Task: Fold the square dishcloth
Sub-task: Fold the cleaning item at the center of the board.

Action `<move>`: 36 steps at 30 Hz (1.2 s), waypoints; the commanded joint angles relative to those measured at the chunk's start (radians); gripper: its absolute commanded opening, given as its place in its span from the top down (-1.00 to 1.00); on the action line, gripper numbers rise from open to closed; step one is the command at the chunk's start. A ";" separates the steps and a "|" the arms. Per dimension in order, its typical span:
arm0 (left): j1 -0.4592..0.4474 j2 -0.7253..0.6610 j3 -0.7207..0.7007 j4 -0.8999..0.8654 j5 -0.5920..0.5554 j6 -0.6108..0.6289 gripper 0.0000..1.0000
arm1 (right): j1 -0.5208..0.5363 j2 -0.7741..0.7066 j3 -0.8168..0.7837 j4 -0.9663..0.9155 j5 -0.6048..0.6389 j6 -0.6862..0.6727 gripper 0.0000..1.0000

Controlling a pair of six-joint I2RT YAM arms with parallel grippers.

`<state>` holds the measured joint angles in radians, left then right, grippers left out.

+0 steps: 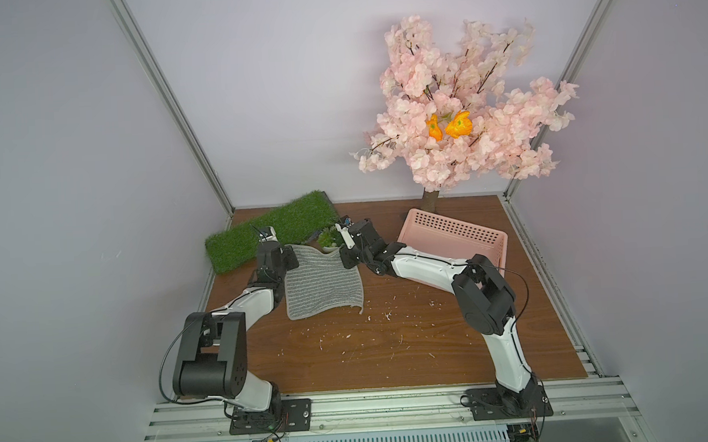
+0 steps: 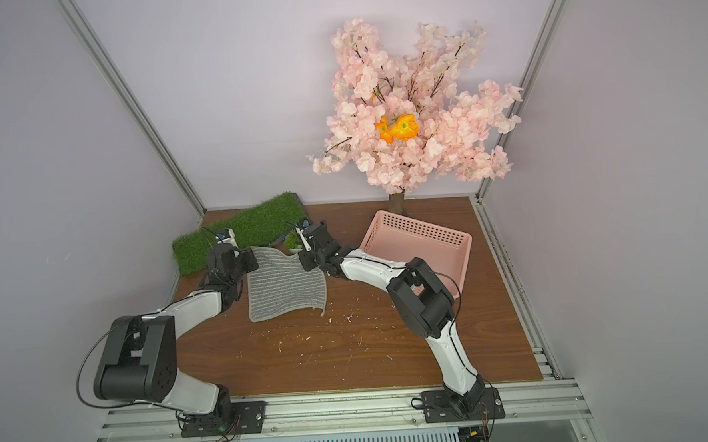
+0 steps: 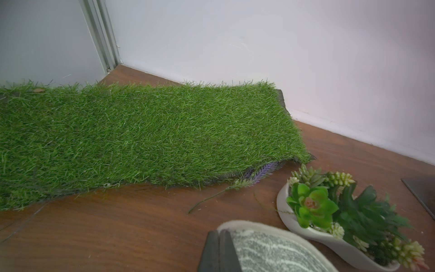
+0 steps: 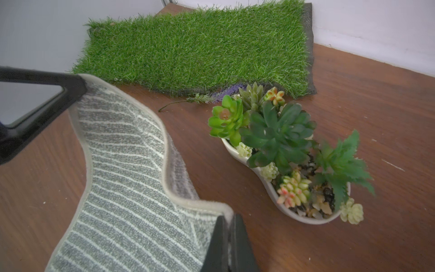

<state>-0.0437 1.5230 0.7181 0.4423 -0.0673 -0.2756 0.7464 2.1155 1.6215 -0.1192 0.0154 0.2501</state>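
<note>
Wood-grain counter (image 1: 392,353), w/ white crumbs scattered, carried the square dishcloth (image 1: 322,282) towards its far left part: near edge lay on the wood, both far corners were raised. Left tool (image 3: 220,235) was clamped on one far corner, right tool (image 4: 229,223) on the other; the hem sagged in a wave btwn them. Risks, by my judgement: the thin pinch at the hem could slip & drop a corner; the slack middle could fold skewed; the succulent planter (image 4: 282,153) sat just beside the right tool, so a swing could knock it. Count: 1 dishcloth, 2 tools, 1 planter, 1 grass mat (image 3: 141,136), 1 pink basket (image 1: 448,229), 1 blossom tree (image 1: 462,100).
</note>
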 commanded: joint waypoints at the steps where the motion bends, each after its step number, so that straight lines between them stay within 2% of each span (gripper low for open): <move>1: 0.015 -0.027 -0.018 -0.020 0.049 -0.007 0.98 | -0.002 -0.006 -0.017 0.010 0.021 0.001 1.00; 7: 0.015 -0.129 -0.141 -0.016 0.051 -0.035 0.98 | -0.002 -0.105 -0.169 0.081 0.028 0.011 1.00; 16: 0.014 -0.271 -0.246 -0.043 0.039 -0.045 0.98 | 0.017 -0.235 -0.382 0.191 -0.006 0.044 1.00; 26: 0.015 -0.406 -0.352 -0.080 0.066 -0.122 0.98 | 0.091 -0.270 -0.478 0.228 0.022 0.078 1.00; 36: 0.014 -0.473 -0.413 -0.179 0.077 -0.236 0.97 | 0.132 -0.320 -0.571 0.248 0.054 0.109 1.00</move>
<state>-0.0422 1.0695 0.3237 0.3130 0.0048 -0.4629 0.8753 1.8408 1.0698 0.0978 0.0460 0.3378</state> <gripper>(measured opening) 0.045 0.048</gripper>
